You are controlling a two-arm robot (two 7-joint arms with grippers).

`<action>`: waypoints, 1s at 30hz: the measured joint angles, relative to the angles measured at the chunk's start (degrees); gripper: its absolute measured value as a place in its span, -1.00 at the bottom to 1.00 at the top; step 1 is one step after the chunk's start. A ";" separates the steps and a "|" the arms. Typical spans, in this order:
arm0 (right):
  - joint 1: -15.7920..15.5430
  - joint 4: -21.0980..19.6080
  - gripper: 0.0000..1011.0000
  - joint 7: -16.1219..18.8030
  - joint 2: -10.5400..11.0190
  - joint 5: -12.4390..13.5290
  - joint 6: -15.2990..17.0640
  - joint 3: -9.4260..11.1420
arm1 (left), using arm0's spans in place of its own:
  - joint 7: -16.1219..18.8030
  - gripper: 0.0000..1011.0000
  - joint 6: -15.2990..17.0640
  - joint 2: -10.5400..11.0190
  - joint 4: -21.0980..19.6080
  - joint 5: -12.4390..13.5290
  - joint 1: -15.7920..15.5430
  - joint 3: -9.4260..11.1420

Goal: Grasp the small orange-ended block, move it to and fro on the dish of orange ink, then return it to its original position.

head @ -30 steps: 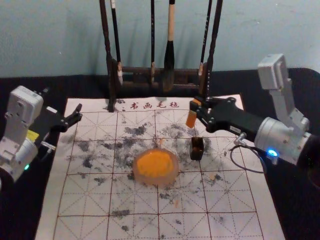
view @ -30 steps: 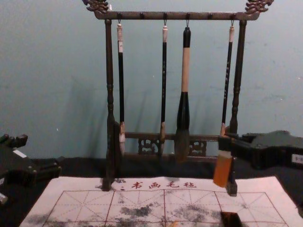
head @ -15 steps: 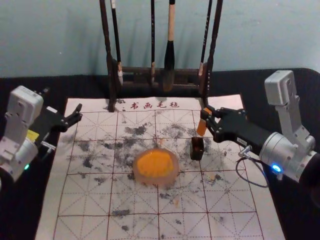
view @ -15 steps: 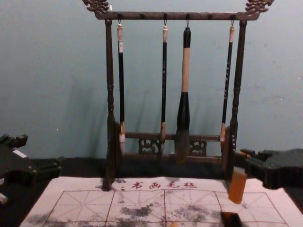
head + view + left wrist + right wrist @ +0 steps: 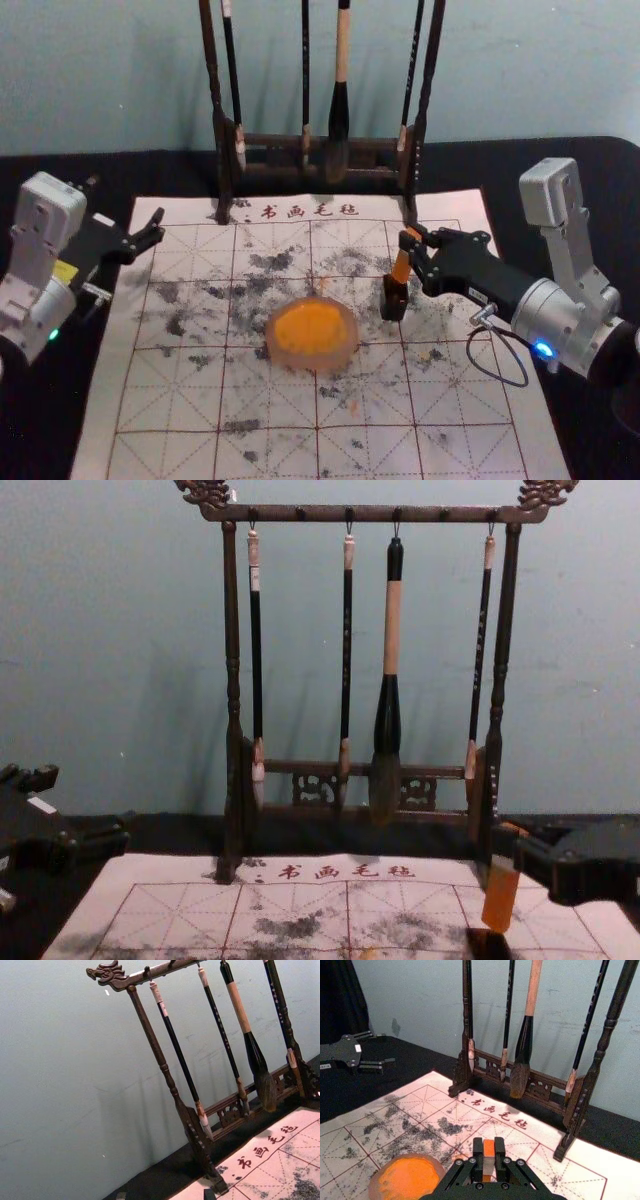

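In the head view, the right end effector [image 5: 410, 246] is above the mat [image 5: 265, 395], clamped on the small orange-ended block [image 5: 401, 268], which slants down from its fingertips toward a dark holder [image 5: 394, 300] just beneath; whether block and holder touch, I cannot tell. The dish of orange ink [image 5: 311, 333] sits on the mat, leftward of this end effector and nearer the robot. Parked over at the mat's far left corner is the left end effector [image 5: 158, 226], its fingers apart. The left wrist view shows a brush rack [image 5: 154, 1037] beyond that end effector, four brushes hanging from it. In the right wrist view, the block is pinched between the two fingers, its pale middle showing between orange parts. In the chest view, the block's orange lower end hangs below the right end effector, slightly tilted, at the holder's top.
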 joint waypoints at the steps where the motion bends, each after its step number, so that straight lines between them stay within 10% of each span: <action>1: -0.03 0.07 -0.74 0.02 -0.09 -0.10 -0.01 0.03 | 0.00 0.98 0.00 0.00 0.00 0.00 0.00 0.00; 30: -1.02 1.01 -0.74 1.57 -3.16 -2.98 1.07 2.02 | 0.00 0.98 0.00 0.00 0.00 0.00 0.00 0.00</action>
